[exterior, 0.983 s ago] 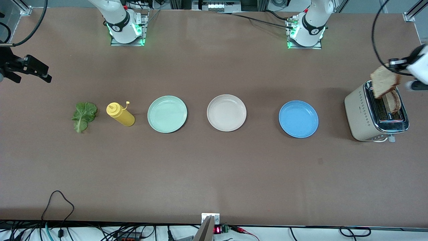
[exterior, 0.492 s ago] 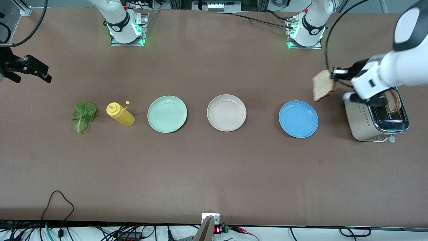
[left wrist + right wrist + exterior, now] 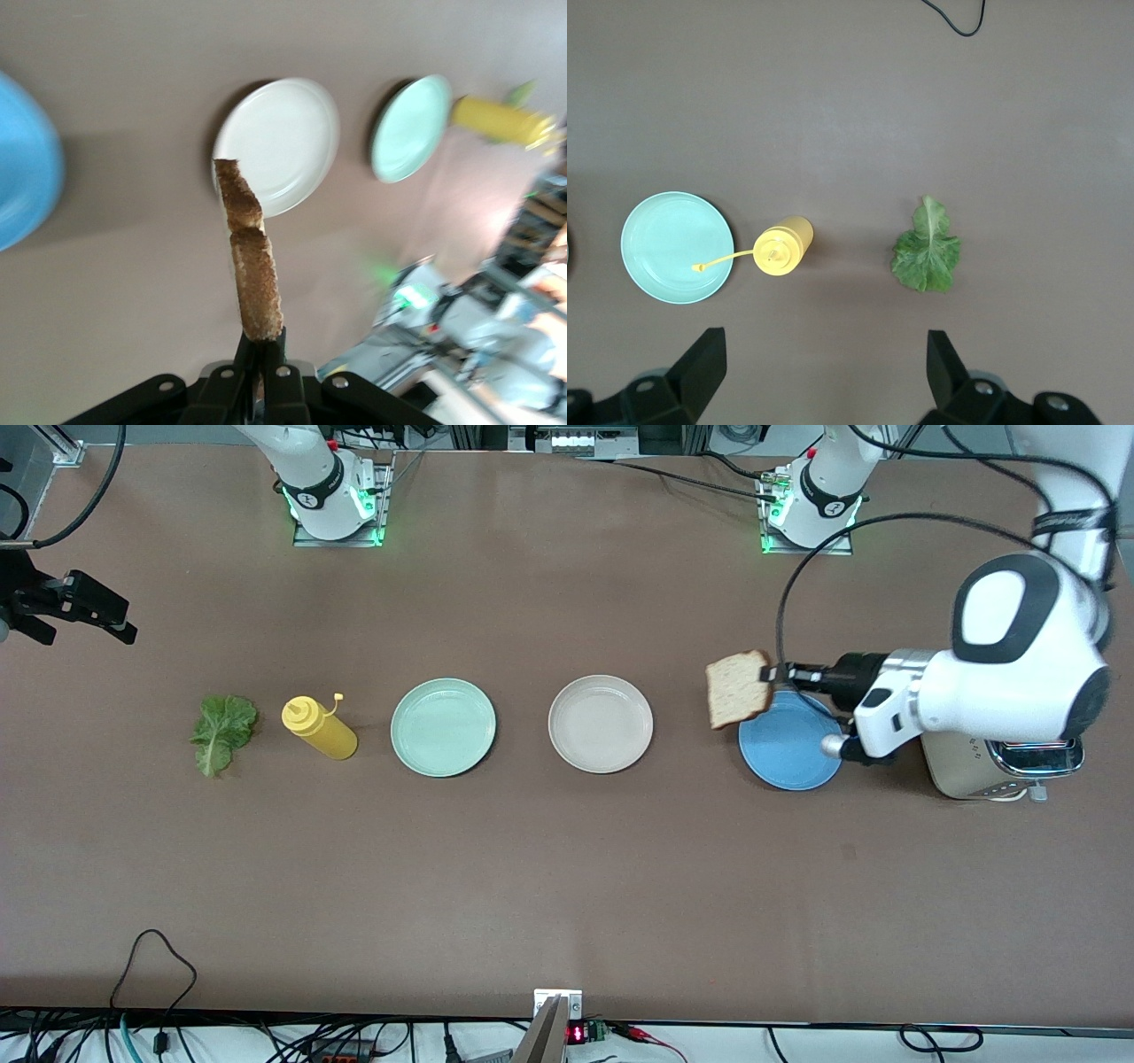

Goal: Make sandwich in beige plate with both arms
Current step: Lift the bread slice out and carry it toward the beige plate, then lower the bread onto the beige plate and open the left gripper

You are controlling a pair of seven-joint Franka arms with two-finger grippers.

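Row across the middle of the front view, all at about the same depth: lettuce (image 3: 222,731) at the right arm's end, then yellow bottle (image 3: 319,728), mint plate (image 3: 443,727), beige plate (image 3: 601,724) at frame centre, blue plate (image 3: 784,757), and toaster (image 3: 961,775) at the left arm's end. The beige plate is seen empty; nothing is stacked yet.

One bread slice (image 3: 737,688) is carried in the air, over the blue plate's rim on the side toward the beige plate. It is pinched at one edge by the left gripper (image 3: 769,674), whose jaws are clamped tight on the crust. In the left wrist view the slice (image 3: 252,266) is seen edge-on, standing out from the fingers, with the beige plate (image 3: 292,133) ahead of it.

Handling, as judged: the toast is light, stiff and dry, so an edge pinch is enough. It is also crumbly, so a hard squeeze could break the crust. The lettuce is taken to be limp and thin; a grab at the thicker stem end is advised.

The right gripper (image 3: 824,341) is parked over the table at the right arm's end, jaws wide apart and holding nothing, with the lettuce and bottle in its view. That arm is waiting.

The toaster slots are hidden by the left arm; a second slice cannot be confirmed.
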